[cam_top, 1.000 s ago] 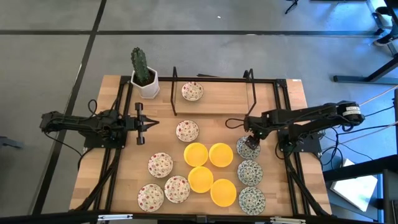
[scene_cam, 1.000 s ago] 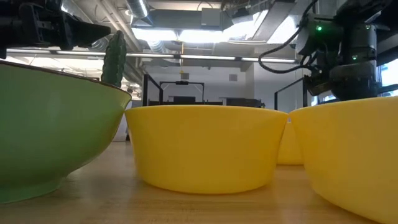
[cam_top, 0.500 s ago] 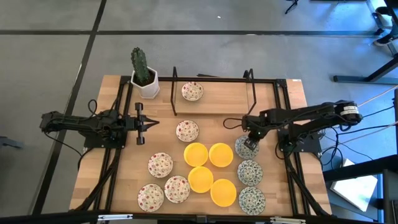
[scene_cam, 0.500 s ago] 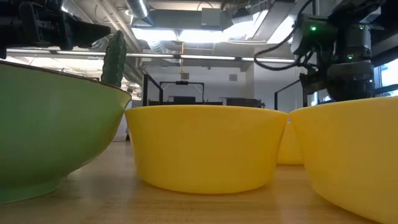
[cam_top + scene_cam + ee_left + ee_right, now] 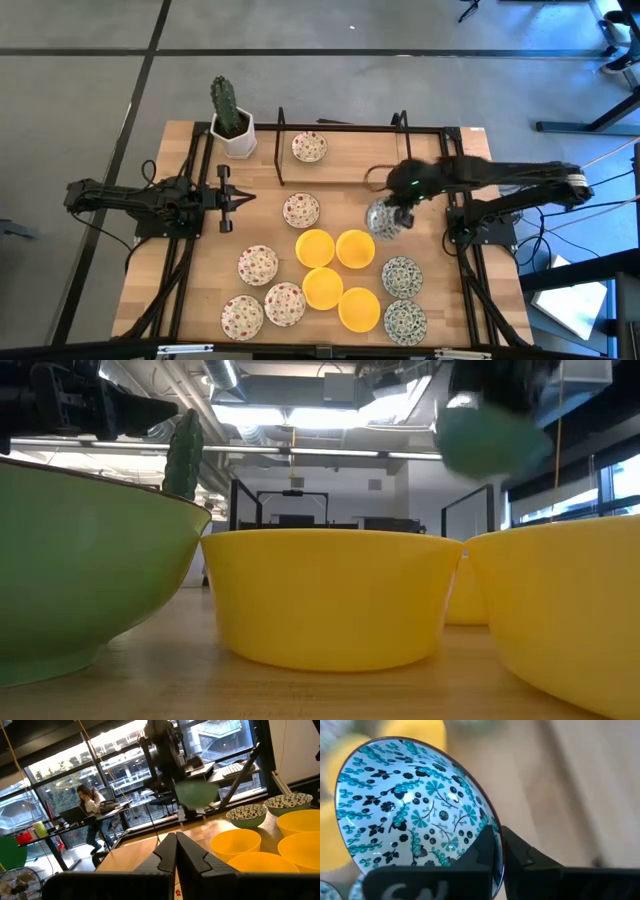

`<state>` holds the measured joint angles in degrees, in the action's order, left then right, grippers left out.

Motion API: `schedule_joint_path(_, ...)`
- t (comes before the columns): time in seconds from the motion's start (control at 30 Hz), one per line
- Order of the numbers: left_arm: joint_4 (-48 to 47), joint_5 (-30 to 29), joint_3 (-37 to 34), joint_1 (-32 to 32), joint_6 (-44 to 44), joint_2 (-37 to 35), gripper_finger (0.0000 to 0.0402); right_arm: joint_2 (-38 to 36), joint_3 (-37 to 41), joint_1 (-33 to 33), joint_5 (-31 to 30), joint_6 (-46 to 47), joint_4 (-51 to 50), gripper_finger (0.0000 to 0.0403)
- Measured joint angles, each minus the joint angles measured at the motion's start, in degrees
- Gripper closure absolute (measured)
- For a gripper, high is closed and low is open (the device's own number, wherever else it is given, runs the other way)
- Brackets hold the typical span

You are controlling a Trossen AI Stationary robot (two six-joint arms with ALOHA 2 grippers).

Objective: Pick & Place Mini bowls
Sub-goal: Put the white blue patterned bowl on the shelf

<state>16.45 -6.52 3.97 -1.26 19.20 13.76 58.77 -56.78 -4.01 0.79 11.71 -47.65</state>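
My right gripper is shut on a mini bowl, white inside with a dark blue-green pattern. The bowl hangs above the table's right middle and blurs green in the low view. Two more patterned bowls rest on their bases on the table near the right edge. Several yellow bowls stand in the middle and several red-speckled ones to the left. My left gripper waits shut at the table's left, its fingers holding nothing. My right gripper pinches the patterned bowl's rim, with one finger inside the bowl and the other outside. The fingers slant down from the table's right side. The bowl is lifted clear of the table and tilted, its inside toward the wrist camera.
A cactus in a white pot stands at the far left corner. A black wire frame spans the far side, with one red-speckled bowl inside it. Bare wood lies between the frame and the bowls.
My right gripper has risen and gone a little toward the table's left and far edge, rolling as it went. The patterned bowl has come with it, up off the table beside the other patterned bowls, and now hangs tilted.
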Motion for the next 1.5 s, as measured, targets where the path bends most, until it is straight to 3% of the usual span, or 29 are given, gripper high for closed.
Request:
schedule_joint_path(0.3,-0.39,0.00,0.00,0.00,0.00,0.00,0.0397,-22.60,5.87,0.54,0.63,-1.65,12.07,0.0390)
schedule_joint_path(0.47,-0.42,-0.02,0.00,0.00,0.00,0.00,0.0400,-33.94,16.33,2.91,1.66,1.24,18.85,0.0390)
schedule_joint_path(0.6,-0.39,-0.02,0.00,0.00,0.00,0.00,0.0396,-40.35,24.46,3.56,-1.52,7.37,23.60,0.0390)
schedule_joint_path(1.1,-0.42,-0.02,0.00,0.01,-0.07,0.00,0.0396,-43.83,38.51,3.58,-3.18,10.24,36.10,0.0390)
schedule_joint_path(1.4,-0.42,-0.02,-0.02,0.02,-0.45,0.00,0.0400,-43.80,40.81,3.58,-3.39,8.31,39.73,0.0390)
schedule_joint_path(1.5,-0.40,-0.02,0.00,0.00,-0.44,0.00,0.0400,-43.29,36.75,3.56,-5.16,6.27,42.59,0.0390)
